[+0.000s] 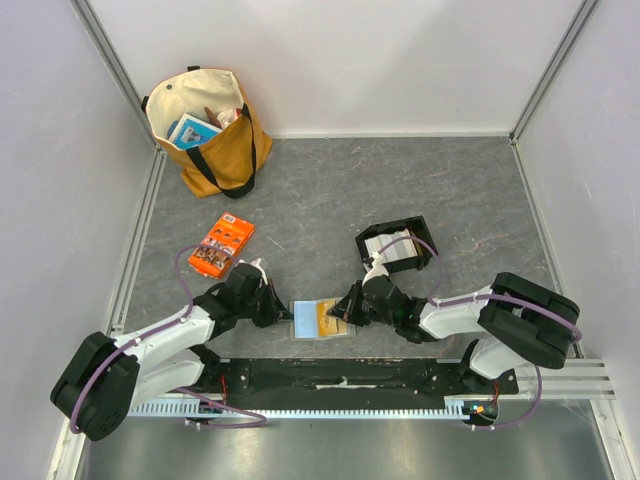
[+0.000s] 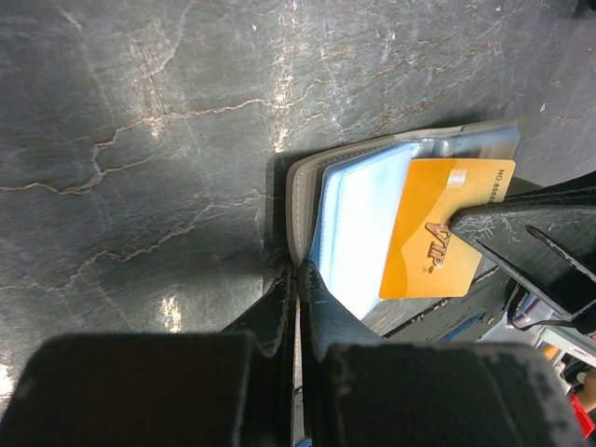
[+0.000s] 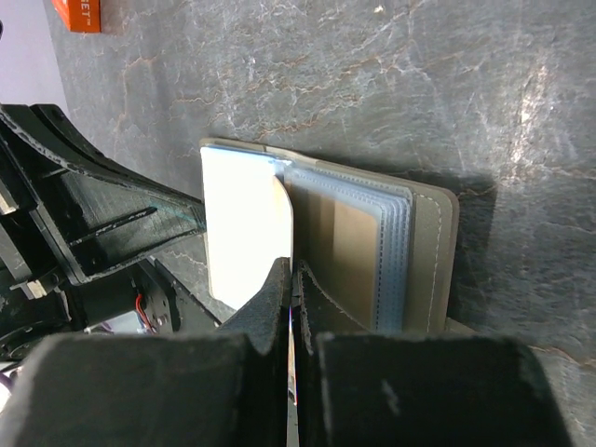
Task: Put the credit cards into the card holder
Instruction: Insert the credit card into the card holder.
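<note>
The card holder (image 1: 303, 320) lies open on the table between my two grippers, its olive-grey cover (image 2: 300, 200) outside and pale blue sleeves (image 2: 358, 233) fanned inside. My left gripper (image 1: 281, 310) is shut on the holder's left edge (image 2: 300, 272). An orange-gold credit card (image 2: 438, 233) lies across the sleeves. My right gripper (image 1: 345, 308) is shut on that card's corner (image 3: 293, 272). I cannot tell whether the card sits inside a pocket. More credit cards (image 1: 392, 250), pale ones, stand stacked in a black tray (image 1: 425, 235).
An orange printed packet (image 1: 222, 245) lies left of the holder, beyond my left arm. A tan tote bag (image 1: 205, 130) stands at the back left corner. White walls enclose the table on three sides.
</note>
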